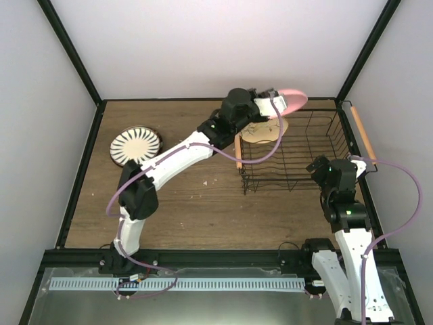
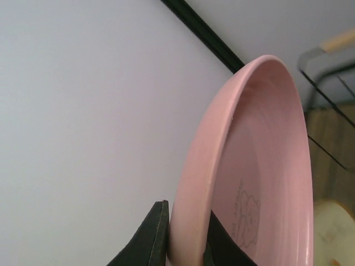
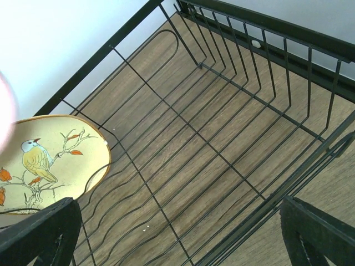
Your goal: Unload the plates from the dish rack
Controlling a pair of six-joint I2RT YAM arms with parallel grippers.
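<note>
pink plate (image 2: 244,166) clamped in left pincer (image 2: 186,235), lower rim cut off

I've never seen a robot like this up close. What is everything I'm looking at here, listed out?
pink plate: one, pink, held up on edge above the far left corner of the rack
tan plate: one, tan with a painted bird and branches, inside the rack at its left end
striped plate: one, white with black stripes, lying on the table at the left; a dark rim shows under it
dish rack: one, black wire, on the right side of the table
wooden handles: two, light orange-tan, along the rack's sides
table: one, brown wood
arms: two, white and black
left end effector: one, black, shut on the pink plate's edge
right end effector: one, black, open, over the rack's near right edge
</note>
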